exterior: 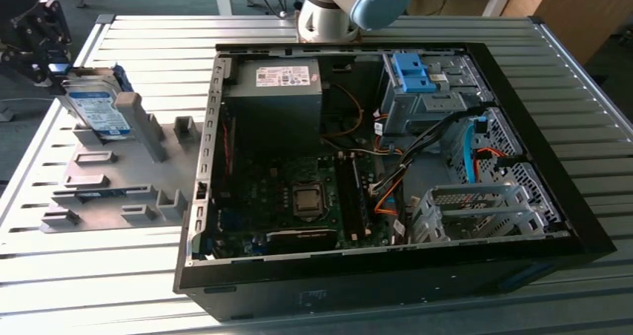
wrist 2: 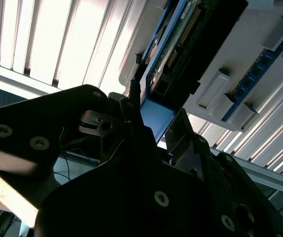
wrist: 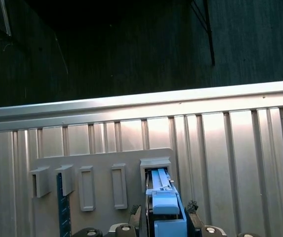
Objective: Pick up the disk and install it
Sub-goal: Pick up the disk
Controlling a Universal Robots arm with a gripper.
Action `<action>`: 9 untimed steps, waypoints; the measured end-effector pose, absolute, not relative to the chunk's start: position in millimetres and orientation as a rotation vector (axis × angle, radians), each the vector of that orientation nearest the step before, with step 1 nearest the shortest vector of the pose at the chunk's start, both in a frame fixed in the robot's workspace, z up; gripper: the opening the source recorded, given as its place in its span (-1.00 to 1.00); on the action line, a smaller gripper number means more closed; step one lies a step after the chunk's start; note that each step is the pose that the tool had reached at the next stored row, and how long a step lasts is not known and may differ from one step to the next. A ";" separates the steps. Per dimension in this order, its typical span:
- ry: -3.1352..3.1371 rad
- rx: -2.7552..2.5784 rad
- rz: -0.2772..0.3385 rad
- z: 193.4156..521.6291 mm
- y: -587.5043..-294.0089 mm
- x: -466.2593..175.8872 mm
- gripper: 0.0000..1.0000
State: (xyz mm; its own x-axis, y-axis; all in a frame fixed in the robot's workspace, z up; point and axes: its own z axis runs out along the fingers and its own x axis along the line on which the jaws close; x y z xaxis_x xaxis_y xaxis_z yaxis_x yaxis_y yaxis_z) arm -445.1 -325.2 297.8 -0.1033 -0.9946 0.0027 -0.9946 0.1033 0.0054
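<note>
The disk (exterior: 100, 110), a silver drive with a white-and-blue label and a blue bracket, stands on edge in a slot of the grey holder plate (exterior: 109, 190) at the exterior view's left. My gripper (exterior: 61, 70) reaches in from the upper left and has its part-open fingers around the disk's top end. In the first wrist view the disk's blue bracket (wrist: 166, 210) sits between my fingers (wrist: 134, 212), above the slot's rim. In the second wrist view the disk's end (wrist 2: 157, 118) lies deep between the fingers (wrist 2: 132, 94). The jaws do not yet press on both faces.
An open computer case (exterior: 396, 164) lies on the slatted metal table (exterior: 109, 276), with a grey power supply (exterior: 277, 83), a blue latch piece (exterior: 413, 72) and metal drive cages (exterior: 475, 209) inside. The holder plate carries several upright grey posts (exterior: 150, 127). The arm's base (exterior: 342, 9) stands behind the case.
</note>
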 end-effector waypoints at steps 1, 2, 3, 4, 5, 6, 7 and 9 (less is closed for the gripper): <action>-2.329 2.100 -0.003 297.7 -324.8 -445.1 -0.07; -2.329 2.100 -0.003 297.6 -324.5 -445.1 -0.07; -2.329 2.100 -0.003 297.4 -324.4 -445.1 -0.07; -2.329 2.099 -0.003 297.3 -324.3 -445.1 -0.07; -2.330 2.099 -0.003 297.1 -324.3 -445.1 -0.07; -2.330 2.099 -0.003 296.9 -324.1 -445.1 -0.07; -2.330 2.098 -0.003 296.7 -324.0 -445.1 -0.07; -2.330 2.098 -0.003 296.3 -324.0 -445.1 -0.07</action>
